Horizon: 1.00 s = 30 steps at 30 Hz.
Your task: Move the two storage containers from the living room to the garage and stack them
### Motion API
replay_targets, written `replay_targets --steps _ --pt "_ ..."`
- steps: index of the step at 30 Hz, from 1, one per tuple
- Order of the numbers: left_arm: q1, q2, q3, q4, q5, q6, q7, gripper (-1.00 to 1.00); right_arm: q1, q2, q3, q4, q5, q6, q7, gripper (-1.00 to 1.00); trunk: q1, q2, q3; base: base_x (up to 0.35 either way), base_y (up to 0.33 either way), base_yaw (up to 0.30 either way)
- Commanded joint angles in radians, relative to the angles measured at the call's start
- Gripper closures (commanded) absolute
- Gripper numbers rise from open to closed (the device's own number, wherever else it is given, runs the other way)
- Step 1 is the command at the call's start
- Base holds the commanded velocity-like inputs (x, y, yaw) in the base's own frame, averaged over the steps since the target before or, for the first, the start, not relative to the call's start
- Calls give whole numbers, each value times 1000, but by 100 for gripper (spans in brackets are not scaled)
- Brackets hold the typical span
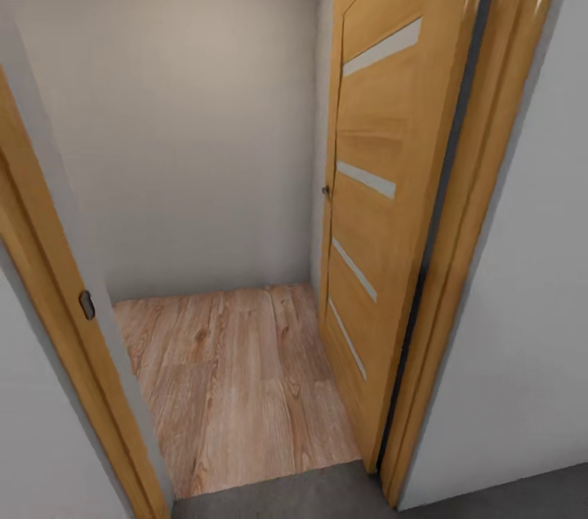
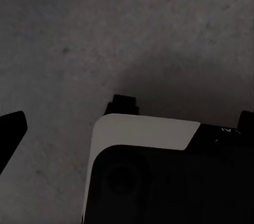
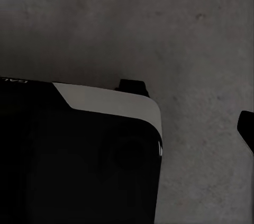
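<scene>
The two storage containers are out of view. I face an open doorway from a strip of dark grey concrete floor (image 1: pixel 327 496). Beyond the threshold lies light wood plank flooring (image 1: pixel 237 372) that ends at a plain pale wall (image 1: pixel 180 135). In the left wrist view my left gripper (image 2: pixel 128 122) hangs open over the concrete floor (image 2: pixel 106 33), one black fingertip (image 2: pixel 11 127) at each side and nothing between them. In the right wrist view one black fingertip (image 3: pixel 246 128) of my right gripper shows far out over the same floor (image 3: pixel 132 23), with nothing held.
An orange wooden door (image 1: pixel 392 176) with narrow glass slats stands swung open on the right, against its frame (image 1: pixel 457 274). The left door jamb (image 1: pixel 57 315) is close by. My own black-and-white body (image 2: pixel 148 171) (image 3: pixel 79 150) fills part of both wrist views.
</scene>
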Motion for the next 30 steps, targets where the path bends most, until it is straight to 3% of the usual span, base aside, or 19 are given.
replay_targets --steps 1,15,30 --pt "-1 0 5 0 8 4 1 -100 -1 1 8 3 -9 -6 -1 -100 0 -1 -1 266 0 110" --pt "-1 0 5 0 8 5 1 -100 0 1 8 3 -10 -6 -1 -100 0 -1 -2 310 -4 10" --pt "-1 2 5 0 8 2 1 -100 0 1 8 3 -10 -6 -2 -100 0 -1 -2 310 -104 0"
